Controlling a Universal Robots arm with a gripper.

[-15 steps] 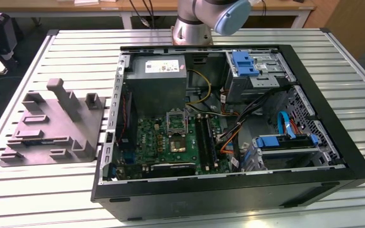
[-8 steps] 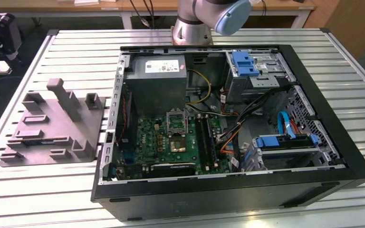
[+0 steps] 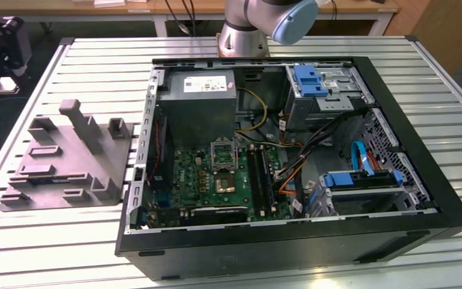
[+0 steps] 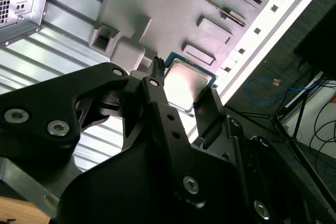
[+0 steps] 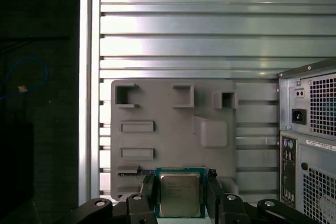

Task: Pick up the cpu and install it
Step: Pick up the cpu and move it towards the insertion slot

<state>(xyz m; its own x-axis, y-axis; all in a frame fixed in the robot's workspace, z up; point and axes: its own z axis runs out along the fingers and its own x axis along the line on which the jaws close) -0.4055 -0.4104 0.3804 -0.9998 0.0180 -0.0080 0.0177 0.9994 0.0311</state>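
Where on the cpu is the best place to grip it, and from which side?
Probably by two opposite edges of the cpu, coming from above its flat metal top. It is a thin square with nothing else to catch, and the gripper clamps just those edges here.

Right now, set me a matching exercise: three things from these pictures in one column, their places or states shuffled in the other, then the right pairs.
Things:
1. cpu
2. grey moulded tray
3. computer case

Places or states:
A. flat on the slatted table, with nothing gripping it
B. lying open, boards and cables showing
C. gripped in the tool, above the tray

Pairs: 1-C, 2-A, 3-B
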